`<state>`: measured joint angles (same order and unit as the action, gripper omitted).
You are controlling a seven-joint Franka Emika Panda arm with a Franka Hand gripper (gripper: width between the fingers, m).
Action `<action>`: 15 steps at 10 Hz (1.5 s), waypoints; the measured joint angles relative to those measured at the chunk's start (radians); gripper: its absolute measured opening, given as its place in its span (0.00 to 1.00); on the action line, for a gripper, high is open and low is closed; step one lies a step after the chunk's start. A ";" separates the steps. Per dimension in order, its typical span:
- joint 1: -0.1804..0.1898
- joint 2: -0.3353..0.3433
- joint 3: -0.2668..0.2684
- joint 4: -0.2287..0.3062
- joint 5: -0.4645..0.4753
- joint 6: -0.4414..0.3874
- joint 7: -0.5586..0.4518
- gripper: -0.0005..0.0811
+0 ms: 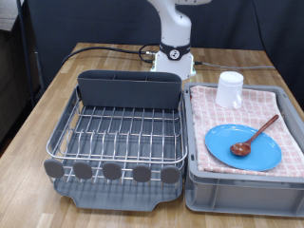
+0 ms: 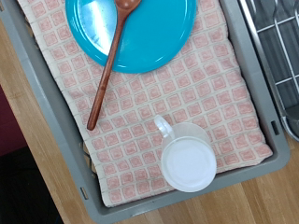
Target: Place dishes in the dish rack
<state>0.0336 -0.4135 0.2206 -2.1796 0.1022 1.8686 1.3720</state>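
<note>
Blue plate (image 1: 243, 146) sits on the pink checked cloth (image 1: 285, 119) inside the light grey bin (image 1: 242, 191), near-right part of the scene in the exterior view. Wooden spoon (image 1: 256, 136) lies across the plate: bowl on the plate face, handle running out past the plate's far-right rim over the cloth. White mug (image 1: 229, 89) stands upside down on the same cloth at the bin's far-left corner, well apart from the plate.

Wrist view looks straight down into the bin: plate (image 2: 149, 33) cut off by the frame edge, spoon (image 2: 110, 63) with its handle end resting on the cloth (image 2: 220, 103), mug (image 2: 188, 161) seen from above with its closed base up and its handle pointing toward the plate. Bin wall (image 2: 42, 121) rings the cloth; one corner of the rack shows at the frame edge.

Dish rack (image 1: 119, 133) is on the exterior view's left, just beside the bin, the two nearly touching along their long sides. Silver wire grid in a dark grey tray, tall grey utensil holder (image 1: 129, 91) along the far side. No dishes in it.

Both stand on a wooden worktop (image 1: 57, 90). Robot base (image 1: 174, 57) is at the far edge, centre, with cables (image 1: 104, 47) trailing left on the worktop.

Hand: not visible in either view, so can't tell whether it's wide or narrow. All three dishes lie loose in the bin.
</note>
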 joint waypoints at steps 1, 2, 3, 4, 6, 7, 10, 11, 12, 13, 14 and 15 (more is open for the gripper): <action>0.000 0.019 0.029 0.011 -0.006 0.004 0.042 0.99; 0.000 0.034 0.056 0.015 -0.015 0.017 0.074 0.99; 0.000 0.048 0.080 0.014 -0.039 0.041 0.097 0.99; 0.000 0.059 0.100 0.003 -0.066 0.086 0.116 0.99; -0.001 0.067 0.121 -0.067 -0.091 0.231 0.125 0.99; -0.001 0.066 0.122 -0.096 -0.091 0.289 0.124 0.99; -0.001 0.081 0.129 -0.094 -0.098 0.291 0.124 0.99; -0.002 0.104 0.140 -0.103 -0.112 0.332 0.137 0.99; -0.006 0.133 0.155 -0.112 -0.139 0.378 0.175 0.99; -0.013 0.165 0.173 -0.119 -0.178 0.418 0.235 0.99; -0.021 0.196 0.193 -0.121 -0.224 0.440 0.314 0.99; -0.024 0.227 0.210 -0.123 -0.270 0.463 0.382 0.99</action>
<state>0.0094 -0.1863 0.4307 -2.3023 -0.1675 2.3317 1.7543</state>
